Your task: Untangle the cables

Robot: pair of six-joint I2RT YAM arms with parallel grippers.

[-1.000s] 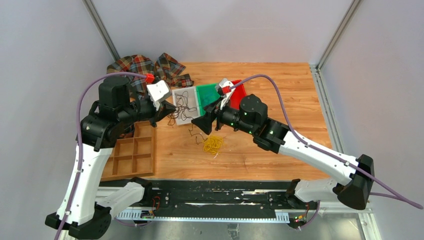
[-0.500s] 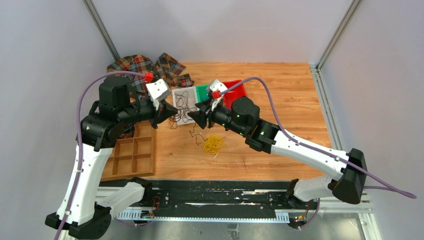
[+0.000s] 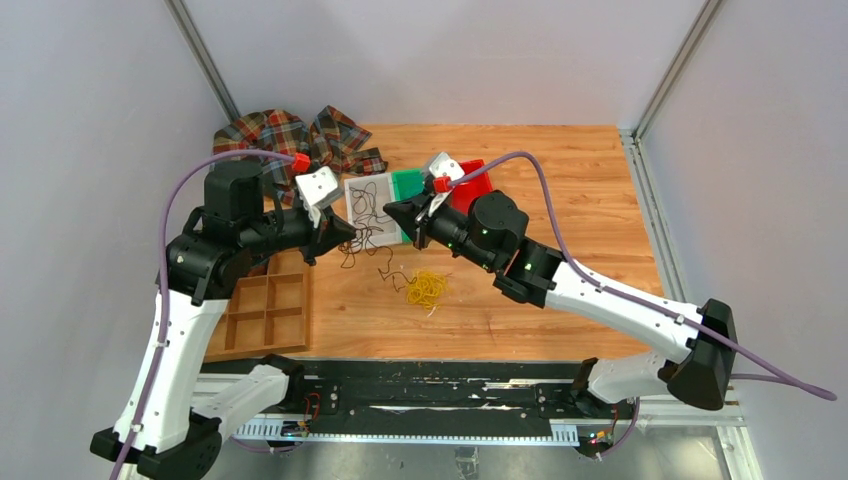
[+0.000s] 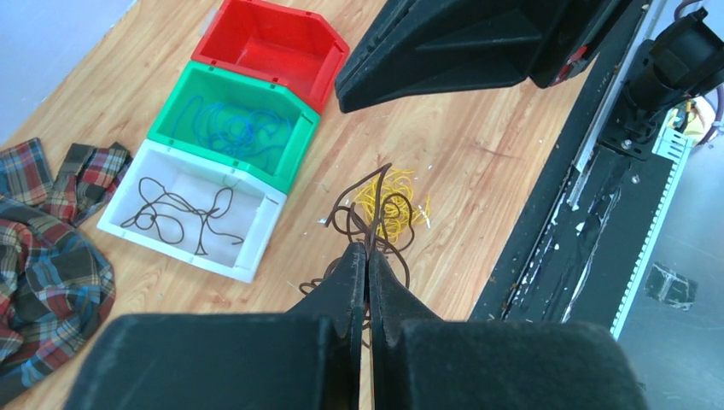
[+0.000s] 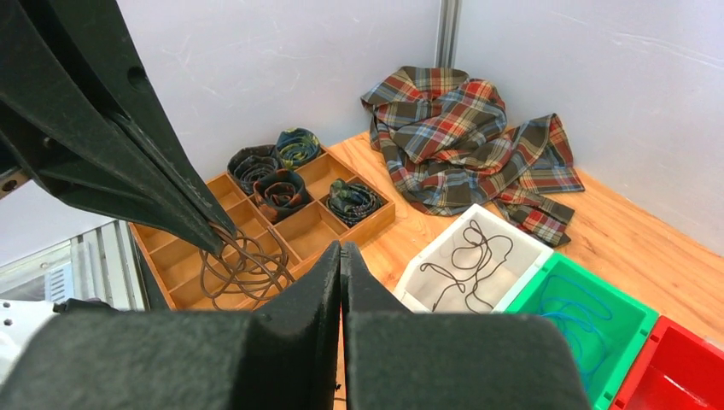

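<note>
My left gripper [image 4: 367, 249] is shut on a bunch of dark brown cable loops [image 4: 378, 212] and holds them above the table. From the right wrist the same loops [image 5: 243, 265] dangle below the left fingers [image 5: 183, 201]. On the wood beneath lies a small yellow cable tangle [image 3: 427, 288], with a few dark strands [image 3: 392, 272] beside it. My right gripper [image 5: 341, 249] is shut with nothing visible between its jaws. It hovers near the bins, facing the left gripper [image 3: 350, 236]. A dark cable lies in the white bin [image 4: 260, 231]. A blue one lies in the green bin [image 4: 294, 158].
An empty red bin [image 4: 329, 73] stands next to the green one. A wooden compartment tray [image 3: 305, 300] with coiled dark bundles [image 5: 282, 188] sits at the left. Plaid cloth [image 3: 290, 135] lies crumpled in the back left corner. A black rail [image 3: 430, 395] runs along the near edge.
My right gripper has closed from wide open and moved left and back, toward the white bin. The left gripper has shifted slightly back and down, still holding the dark loops.
</note>
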